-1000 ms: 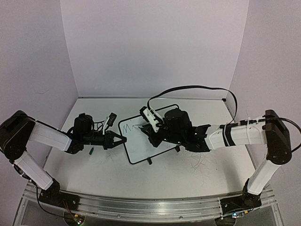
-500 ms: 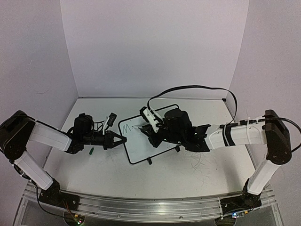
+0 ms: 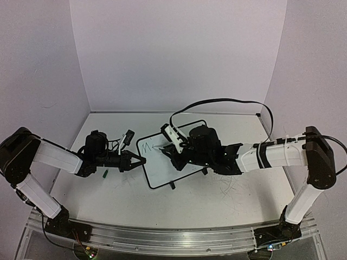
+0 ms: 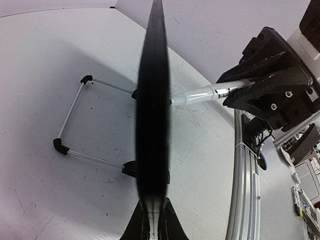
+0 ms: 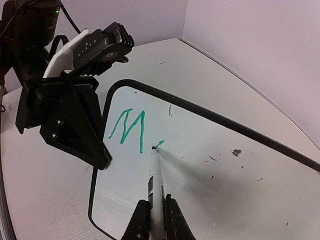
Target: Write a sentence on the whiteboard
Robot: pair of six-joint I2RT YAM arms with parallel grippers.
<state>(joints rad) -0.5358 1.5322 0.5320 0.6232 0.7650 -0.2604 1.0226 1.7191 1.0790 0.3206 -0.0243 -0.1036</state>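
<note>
Green dash newly beside M on whiteboard

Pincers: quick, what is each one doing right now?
Left pincer: closed on the edge of the small black-framed white board.
Right pincer: closed on a white green-ink marker pen.

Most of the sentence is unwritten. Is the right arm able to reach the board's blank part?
Probably yes: the marker in the right gripper touches the whiteboard beside the M; nothing covers the blank part.
</note>
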